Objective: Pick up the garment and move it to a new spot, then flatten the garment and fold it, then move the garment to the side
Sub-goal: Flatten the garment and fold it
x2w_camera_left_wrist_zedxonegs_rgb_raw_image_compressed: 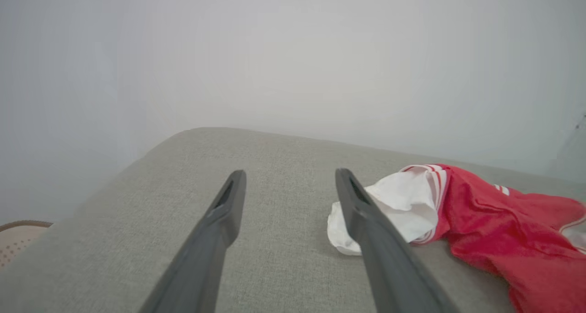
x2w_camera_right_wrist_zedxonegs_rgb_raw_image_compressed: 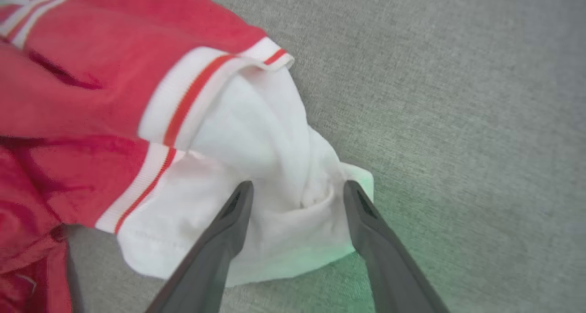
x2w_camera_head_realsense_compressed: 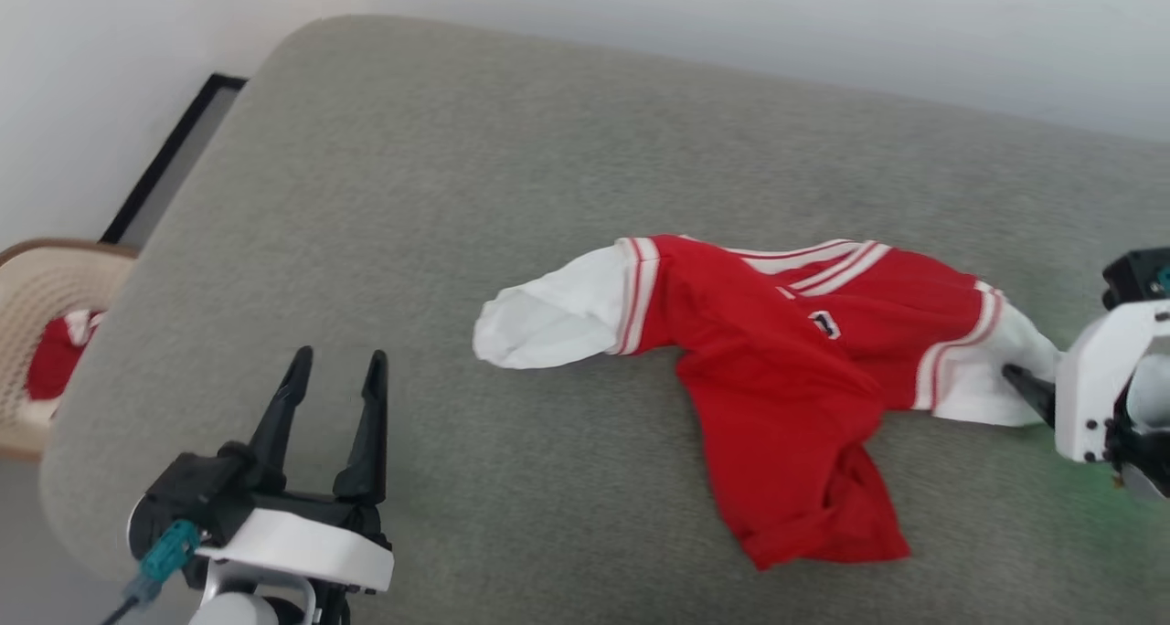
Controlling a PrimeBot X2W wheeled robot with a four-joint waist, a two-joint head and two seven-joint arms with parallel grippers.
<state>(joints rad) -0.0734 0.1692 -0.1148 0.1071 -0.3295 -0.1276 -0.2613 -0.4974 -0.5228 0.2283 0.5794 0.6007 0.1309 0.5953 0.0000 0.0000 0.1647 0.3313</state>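
- Grey cushion [x2w_camera_head_realsense_compressed: 457, 195]: one, broad, with bare room all round for spreading cloth
- garment [x2w_camera_head_realsense_compressed: 777, 351]: one, crumpled at mid-right of the cushion, red body twisted, hem rolled toward the near edge
- Flattening looks like the step in hand; best to draw both sleeves apart low and slowly so the body untwists
- left sleeve [x2w_camera_head_realsense_compressed: 548, 314] and right sleeve [x2w_camera_right_wrist_zedxonegs_rgb_raw_image_compressed: 256, 134]: two, both white
- left gripper [x2w_camera_head_realsense_compressed: 338, 360]: jaws spread, over bare cushion, near the left sleeve
- right gripper [x2w_camera_right_wrist_zedxonegs_rgb_raw_image_compressed: 297, 187]: jaws spread, straddling the bunched right sleeve, not pinching
- Grippers: two
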